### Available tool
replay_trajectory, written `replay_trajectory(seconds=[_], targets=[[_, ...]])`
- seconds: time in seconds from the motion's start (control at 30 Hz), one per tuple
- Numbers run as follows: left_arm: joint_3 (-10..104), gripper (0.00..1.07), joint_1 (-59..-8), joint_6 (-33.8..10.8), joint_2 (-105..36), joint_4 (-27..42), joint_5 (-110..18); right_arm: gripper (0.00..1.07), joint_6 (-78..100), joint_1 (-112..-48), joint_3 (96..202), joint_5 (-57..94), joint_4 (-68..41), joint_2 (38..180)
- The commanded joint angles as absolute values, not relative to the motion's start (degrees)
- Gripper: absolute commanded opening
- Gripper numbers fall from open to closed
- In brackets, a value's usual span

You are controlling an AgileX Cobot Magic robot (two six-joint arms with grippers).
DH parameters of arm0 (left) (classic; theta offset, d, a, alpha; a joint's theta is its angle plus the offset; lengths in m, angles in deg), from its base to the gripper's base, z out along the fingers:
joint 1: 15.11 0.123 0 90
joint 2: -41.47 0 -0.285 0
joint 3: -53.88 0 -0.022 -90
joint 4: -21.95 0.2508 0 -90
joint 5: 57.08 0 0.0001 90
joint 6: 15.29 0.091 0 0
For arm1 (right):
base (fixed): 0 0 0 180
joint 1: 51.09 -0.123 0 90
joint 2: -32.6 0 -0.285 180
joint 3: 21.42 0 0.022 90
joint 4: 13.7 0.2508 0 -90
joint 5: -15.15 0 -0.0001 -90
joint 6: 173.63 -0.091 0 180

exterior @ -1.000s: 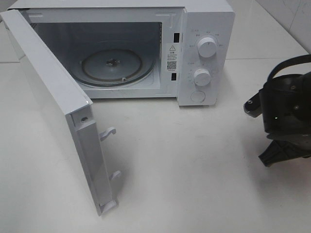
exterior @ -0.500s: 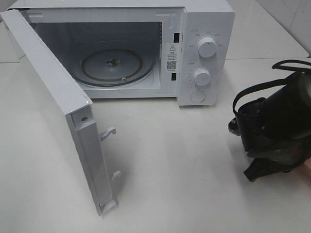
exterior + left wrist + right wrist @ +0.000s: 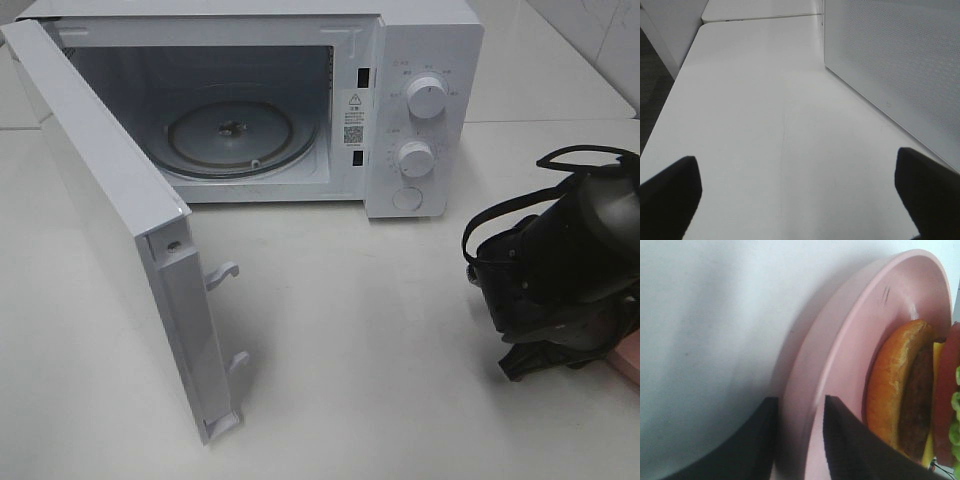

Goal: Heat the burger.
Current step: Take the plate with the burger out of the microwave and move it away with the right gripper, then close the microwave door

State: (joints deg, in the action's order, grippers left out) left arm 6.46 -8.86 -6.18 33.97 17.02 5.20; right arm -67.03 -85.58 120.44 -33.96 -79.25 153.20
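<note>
The burger (image 3: 900,385), with a golden-brown bun and dark filling layers, lies on a pink plate (image 3: 850,325) in the right wrist view. My right gripper (image 3: 799,407) has one finger on each side of the plate's rim and is shut on it. In the high view the right arm (image 3: 565,270) is at the right, below the microwave's knobs, and a sliver of the plate (image 3: 626,362) shows behind it; the burger is hidden there. My left gripper (image 3: 800,200) is open and empty over the bare table beside the microwave door.
The white microwave (image 3: 425,40) stands at the back with its door (image 3: 110,210) swung wide open toward the front left. Its glass turntable (image 3: 240,135) is bare. Two knobs (image 3: 427,98) are on its right panel. White table (image 3: 380,340) lies in front.
My right arm has moved left into the high view, and the pink plate's edge now shows behind it at the right edge. The microwave and its door have not moved.
</note>
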Motion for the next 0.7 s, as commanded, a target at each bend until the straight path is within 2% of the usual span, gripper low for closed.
replay_trajectory(seconds=[0.03,0.3,0.47,0.53,0.57,0.6,0.63,0.7], targets=[[6.35,0.98,-8.63,-6.35,34.95,17.02,4.40,0.48,-65.37,-86.04,120.61,-36.36,-78.39,151.88],[6.35,0.98,-8.63,-6.35,34.95,17.02,4.40,0.50,-58.66,-88.85,120.61,-34.93,-75.81,145.29],[6.35,0.98,-8.63,-6.35,34.95,17.02,4.40,0.50,-53.74,-92.23,120.61,-32.41,-70.94,135.49],[6.35,0.98,-8.63,-6.35,34.95,17.02,4.40,0.51,-46.69,-92.97,120.78,-29.95,-64.41,129.77],[6.35,0.98,-8.63,-6.35,34.95,17.02,4.40,0.51,-46.69,-92.97,120.78,-29.95,-64.41,129.77],[6.35,0.98,-8.63,-6.35,34.95,17.02,4.40,0.52,-40.50,-92.97,121.12,-27.54,-58.51,126.04],[6.35,0.98,-8.63,-6.35,34.95,17.02,4.40,0.52,-40.50,-92.97,121.12,-27.54,-58.51,126.04],[6.35,0.98,-8.63,-6.35,34.95,17.02,4.40,0.57,-30.59,-92.97,121.35,-24.44,-48.25,120.43]])
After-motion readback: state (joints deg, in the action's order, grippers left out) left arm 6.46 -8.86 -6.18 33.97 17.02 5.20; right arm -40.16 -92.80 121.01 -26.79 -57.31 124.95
